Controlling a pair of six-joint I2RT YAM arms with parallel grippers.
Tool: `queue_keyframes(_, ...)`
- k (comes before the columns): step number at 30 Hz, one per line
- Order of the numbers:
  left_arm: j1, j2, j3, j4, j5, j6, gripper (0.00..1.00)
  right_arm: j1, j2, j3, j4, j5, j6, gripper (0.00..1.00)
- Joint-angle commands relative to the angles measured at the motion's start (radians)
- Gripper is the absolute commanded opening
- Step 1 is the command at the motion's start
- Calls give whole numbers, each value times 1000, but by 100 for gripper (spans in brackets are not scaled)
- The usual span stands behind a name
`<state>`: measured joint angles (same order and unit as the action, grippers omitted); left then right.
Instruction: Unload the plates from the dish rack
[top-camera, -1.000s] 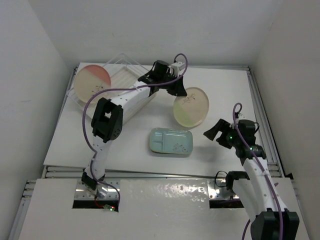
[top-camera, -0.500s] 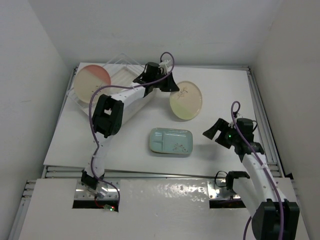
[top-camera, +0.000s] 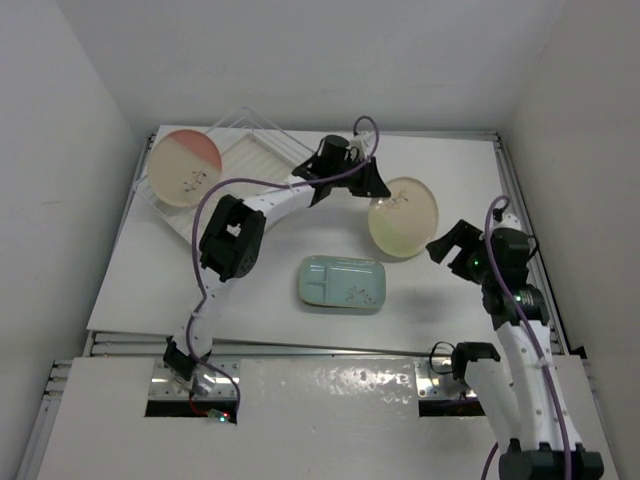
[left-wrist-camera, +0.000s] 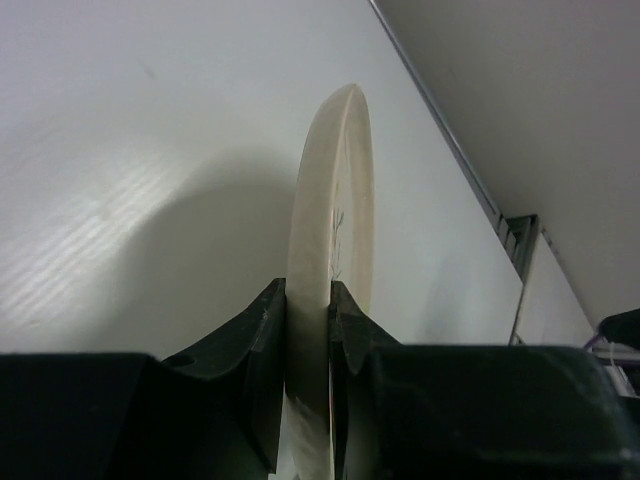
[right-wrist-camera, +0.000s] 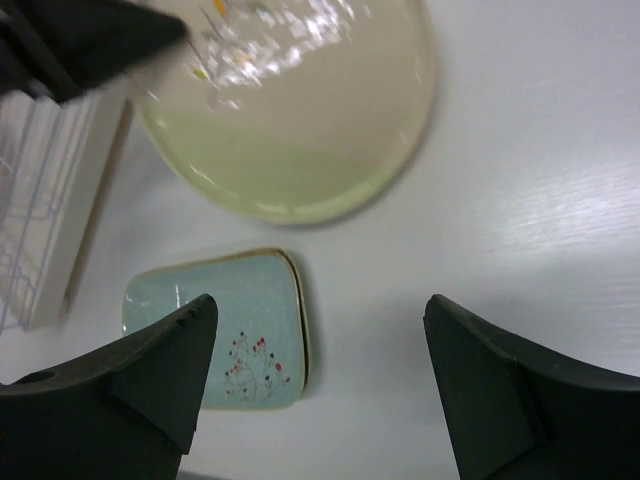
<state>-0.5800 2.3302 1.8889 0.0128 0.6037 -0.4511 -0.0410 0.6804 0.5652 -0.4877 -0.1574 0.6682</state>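
My left gripper (top-camera: 374, 186) is shut on the rim of a round cream plate with a pale green segment (top-camera: 404, 216) and holds it above the table, right of the dish rack (top-camera: 262, 152). In the left wrist view the plate (left-wrist-camera: 332, 210) stands edge-on between my fingers (left-wrist-camera: 258, 330). A round cream plate with a salmon-pink segment (top-camera: 185, 167) leans in the rack's left corner. A pale teal divided plate (top-camera: 343, 283) lies flat on the table. My right gripper (top-camera: 452, 246) is open and empty, just right of the held plate. The right wrist view shows both plates (right-wrist-camera: 290, 110) (right-wrist-camera: 215, 325).
The table (top-camera: 150, 290) is white with metal rails at its near and right edges. Walls close in on the left, back and right. The rack's edge shows at the left of the right wrist view (right-wrist-camera: 40, 200).
My left gripper has carried the green-segment plate to the right, toward the right arm. The right gripper has shifted right and a little farther from the near edge.
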Motion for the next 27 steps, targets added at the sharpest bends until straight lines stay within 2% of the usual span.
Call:
queue_keyframes(1, -87, 6, 84, 133, 90, -80, 0, 4, -79, 94, -83, 154, -38, 83)
queue_keyframes(8, -237, 109, 154, 108, 77, -87, 0, 4, -142, 151, -232, 170, -68, 83)
queue_keyframes(12, -277, 147, 159, 147, 58, -115, 0, 4, -182, 144, -259, 162, -64, 83)
queue_keyframes(14, -277, 167, 151, 191, 54, -152, 0, 4, -200, 144, -272, 162, -58, 83)
queue_keyframes(20, -279, 182, 118, 138, -4, -93, 0, 6, -252, 147, -316, 162, -48, 83)
queue_keyframes(21, -279, 184, 96, 128, -11, -97, 3, 6, -260, 147, -322, 167, -44, 83)
queue_keyframes(27, -279, 222, 70, 113, -38, -149, 4, 4, -281, 165, -327, 171, -45, 83)
